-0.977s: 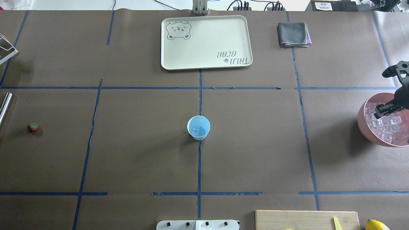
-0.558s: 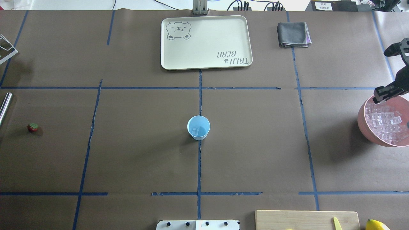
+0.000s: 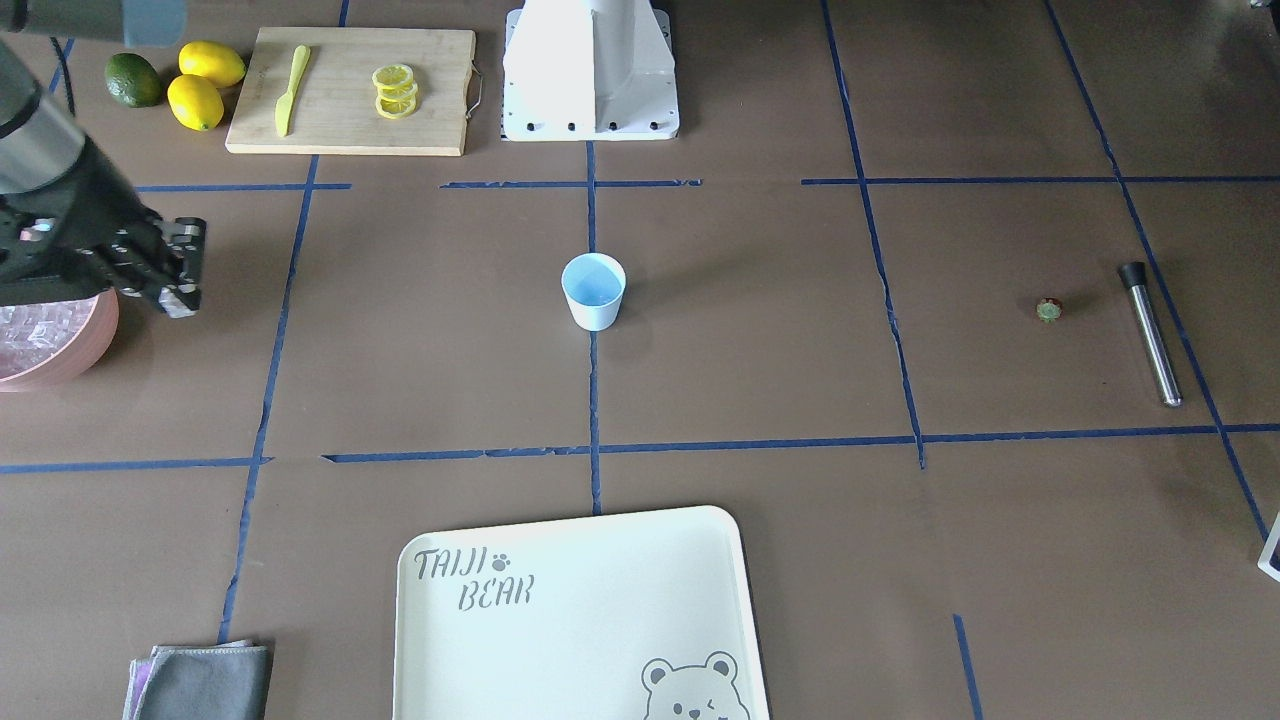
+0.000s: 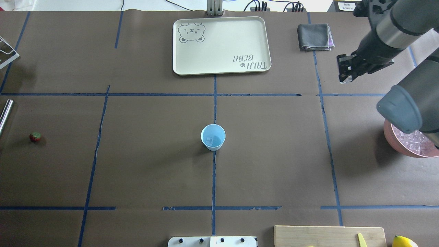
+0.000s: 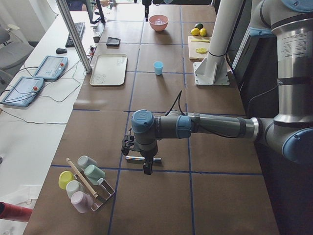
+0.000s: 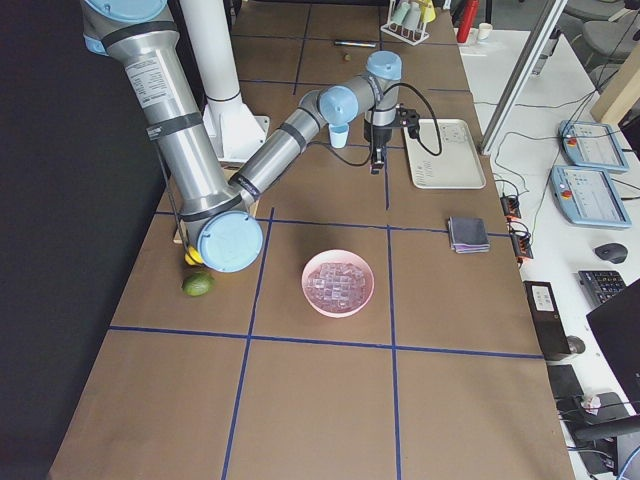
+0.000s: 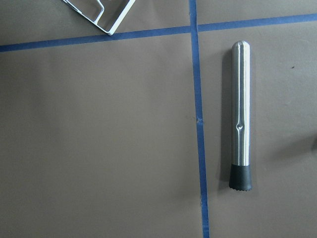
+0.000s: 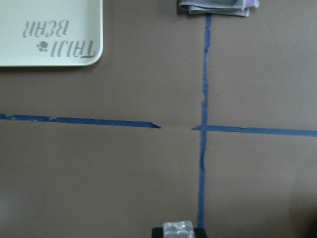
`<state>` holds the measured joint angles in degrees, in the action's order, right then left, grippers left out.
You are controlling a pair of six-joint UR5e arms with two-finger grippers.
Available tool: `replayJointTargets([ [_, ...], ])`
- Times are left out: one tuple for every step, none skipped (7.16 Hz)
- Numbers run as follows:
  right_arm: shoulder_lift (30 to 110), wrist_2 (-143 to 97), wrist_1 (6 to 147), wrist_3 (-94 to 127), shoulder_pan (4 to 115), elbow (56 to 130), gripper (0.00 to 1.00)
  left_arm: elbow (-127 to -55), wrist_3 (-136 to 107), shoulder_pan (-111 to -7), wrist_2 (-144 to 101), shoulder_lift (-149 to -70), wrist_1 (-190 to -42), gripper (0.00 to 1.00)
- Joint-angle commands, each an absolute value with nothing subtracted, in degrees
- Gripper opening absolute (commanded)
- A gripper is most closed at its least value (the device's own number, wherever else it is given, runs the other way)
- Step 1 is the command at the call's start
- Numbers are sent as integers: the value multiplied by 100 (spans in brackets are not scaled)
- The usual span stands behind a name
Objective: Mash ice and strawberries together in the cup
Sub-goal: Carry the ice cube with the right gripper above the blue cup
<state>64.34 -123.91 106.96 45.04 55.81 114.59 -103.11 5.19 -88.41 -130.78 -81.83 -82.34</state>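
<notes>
Blue tape (image 4: 213, 178) crossed the brown-papered tabletop (image 4: 274, 154). The pale-blue cup (image 4: 213, 137), at its centre, held clear ice (image 4: 208, 140). The right gripper (image 4: 344, 71) clamped an ice cube (image 8: 178, 229); the left gripper's (image 5: 146, 167) jaws were unreadable.

One cup (image 4: 213, 137), light blue, and one strawberry (image 4: 35, 137). Ice (image 6: 338, 281) — a heap in the one pink bowl (image 6: 306, 283), too many cubes to count; at least one cube lies in the cup, and one more shows at the bottom edge of the right wrist view. One cream tray (image 4: 221, 44), one folded grey cloth (image 4: 315, 37), one steel muddler (image 3: 1150, 332). One cutting board (image 3: 435, 80) carries one yellow knife (image 3: 287, 88) and one stack of lemon slices (image 3: 395, 90) (three, as far as the overlap shows). Beside it — two whole lemons (image 3: 211, 63) and one lime (image 3: 132, 80). One wire rack (image 5: 105, 198) holds pastel cups (image 5: 94, 174), roughly five. One desk (image 4: 274, 154).
</notes>
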Motion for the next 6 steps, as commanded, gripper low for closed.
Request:
replayJointTargets([
  [5454,-11703,10723,6311,4584,11269,3,-10362,519,-8833,-13078,-8183,-8235,100],
  [5023,-11246,10723,6946,4101,10972,3,-10362,519,-8833,-13078,-8183,-8244,100],
  [4627,-10919,10714,7378,3774,10629,3,-10362,519,-8833,-13087,-8183,-8235,100],
  [4258,-10655,10688,7748,3449,10217,3,-10354,510,-8833,-13348,-8183,-8227,100],
  [3976,-10417,10400,8056,3176,9743,4,-10354,510,-8833,-13751,-8183,-8209,100],
  [3833,-10206,10189,8216,2964,9338,4,-10327,510,-8833,-13807,-8183,-8209,100],
])
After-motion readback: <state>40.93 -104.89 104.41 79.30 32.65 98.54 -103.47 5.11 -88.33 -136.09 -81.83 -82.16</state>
